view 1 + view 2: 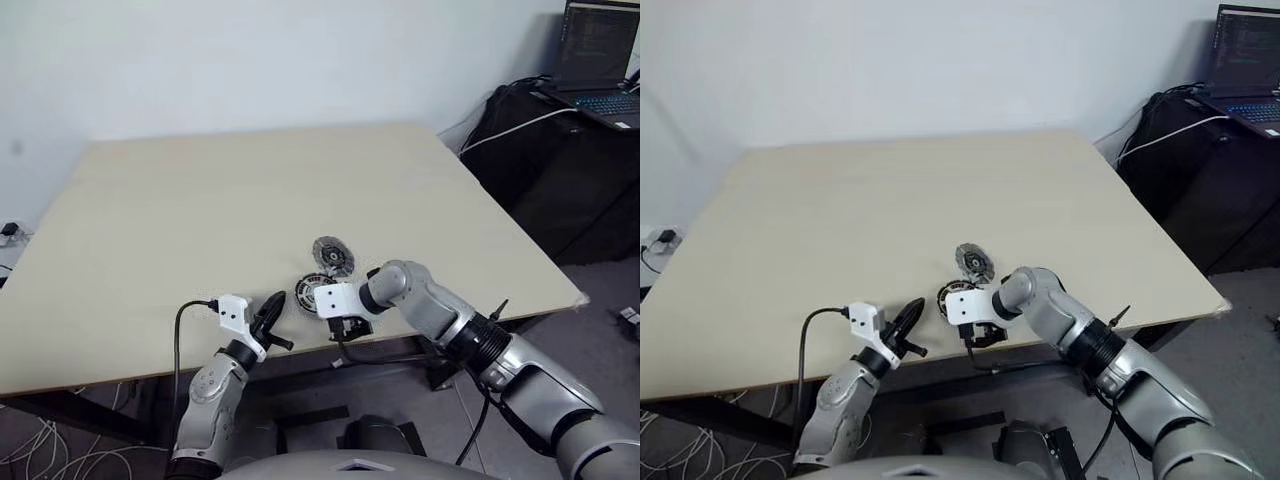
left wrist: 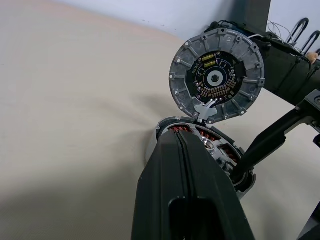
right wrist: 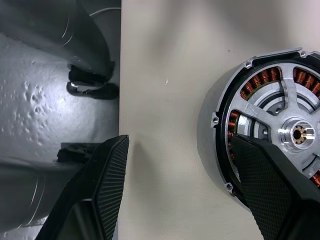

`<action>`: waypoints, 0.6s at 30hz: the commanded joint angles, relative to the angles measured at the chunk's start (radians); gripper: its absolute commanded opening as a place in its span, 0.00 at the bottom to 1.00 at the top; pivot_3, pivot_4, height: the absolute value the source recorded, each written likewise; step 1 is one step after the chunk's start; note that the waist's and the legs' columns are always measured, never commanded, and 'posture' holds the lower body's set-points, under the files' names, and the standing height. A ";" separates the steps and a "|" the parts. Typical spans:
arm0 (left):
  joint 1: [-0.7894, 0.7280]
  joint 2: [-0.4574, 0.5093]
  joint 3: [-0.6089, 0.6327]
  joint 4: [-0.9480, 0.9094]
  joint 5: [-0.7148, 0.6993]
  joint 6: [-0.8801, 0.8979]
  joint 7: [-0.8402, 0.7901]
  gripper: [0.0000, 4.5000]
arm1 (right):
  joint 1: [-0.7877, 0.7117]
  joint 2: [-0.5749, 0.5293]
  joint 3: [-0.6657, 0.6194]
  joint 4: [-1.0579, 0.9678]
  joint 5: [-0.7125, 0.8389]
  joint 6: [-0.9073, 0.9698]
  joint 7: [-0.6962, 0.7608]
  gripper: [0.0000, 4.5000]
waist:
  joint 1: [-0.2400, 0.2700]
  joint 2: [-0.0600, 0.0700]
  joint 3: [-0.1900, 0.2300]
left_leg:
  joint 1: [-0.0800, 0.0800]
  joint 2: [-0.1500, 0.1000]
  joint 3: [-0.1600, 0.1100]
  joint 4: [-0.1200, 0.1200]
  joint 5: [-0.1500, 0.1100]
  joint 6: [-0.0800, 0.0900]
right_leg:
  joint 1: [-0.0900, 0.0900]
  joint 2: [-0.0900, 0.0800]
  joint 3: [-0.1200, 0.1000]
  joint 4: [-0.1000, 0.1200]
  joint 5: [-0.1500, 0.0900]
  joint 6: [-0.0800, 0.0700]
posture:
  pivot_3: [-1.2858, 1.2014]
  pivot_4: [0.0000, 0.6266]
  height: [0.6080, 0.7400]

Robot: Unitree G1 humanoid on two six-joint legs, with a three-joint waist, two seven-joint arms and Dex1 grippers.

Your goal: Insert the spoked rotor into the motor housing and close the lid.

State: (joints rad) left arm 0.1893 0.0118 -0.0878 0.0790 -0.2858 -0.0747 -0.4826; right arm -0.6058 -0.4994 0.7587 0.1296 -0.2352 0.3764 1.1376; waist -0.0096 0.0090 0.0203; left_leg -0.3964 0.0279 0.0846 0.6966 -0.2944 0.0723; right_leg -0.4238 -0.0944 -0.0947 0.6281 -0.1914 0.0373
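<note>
The motor housing [image 3: 257,80] lies near the table's front edge, with copper windings showing inside its silvery rim. The spoked rotor [image 3: 300,134] sits inside it, silver spokes and hub facing up. Just behind the housing the lid [image 2: 216,80] stands tilted up on its edge, a ribbed grey disc with a circuit face showing. My right gripper [image 3: 185,190] points down at the housing's near side and is open, holding nothing. One finger [image 3: 270,185] is over the housing's rim and the other [image 3: 107,185] is at the table edge. My left gripper [image 1: 270,315] is shut and empty, level, just left of the housing.
The pale table [image 1: 250,200] stretches wide behind the parts. Its front edge [image 1: 120,370] runs right under both grippers. A black stand with a laptop [image 1: 600,60] and cables is at the far right, off the table.
</note>
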 commanded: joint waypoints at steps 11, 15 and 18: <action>-0.009 -0.011 -0.002 -0.017 -0.003 -0.025 -0.001 0.00 | -0.046 0.012 -0.025 0.060 -0.034 0.003 0.043 0.18 | 0.009 0.000 0.000 | -0.001 -0.001 0.000 0.001 -0.001 0.001 | 0.000 -0.001 0.000 0.000 0.003 -0.004 | 0.52 0.00 1.00; -0.012 -0.013 0.000 -0.012 -0.004 -0.026 -0.001 0.00 | -0.039 0.017 -0.038 0.058 -0.039 -0.002 0.043 0.02 | 0.008 0.000 0.000 | -0.001 0.000 0.001 0.001 -0.001 0.001 | 0.000 -0.001 0.000 -0.001 0.003 -0.004 | 0.52 0.00 1.00; -0.015 -0.014 0.001 -0.008 -0.004 -0.026 -0.002 0.00 | -0.031 0.035 -0.073 0.054 -0.014 0.025 0.028 0.02 | 0.009 0.000 0.000 | 0.000 0.000 0.001 0.001 -0.001 0.001 | 0.000 -0.001 0.000 0.000 0.002 -0.003 | 0.52 0.00 1.00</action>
State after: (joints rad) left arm 0.1880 0.0038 -0.0861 0.0795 -0.2860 -0.0771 -0.4816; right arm -0.6376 -0.4707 0.7241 0.1855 -0.2640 0.3872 1.1724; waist -0.0010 0.0093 0.0200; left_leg -0.3969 0.0279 0.0853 0.6972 -0.2950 0.0730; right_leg -0.4241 -0.0949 -0.0949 0.6277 -0.1891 0.0340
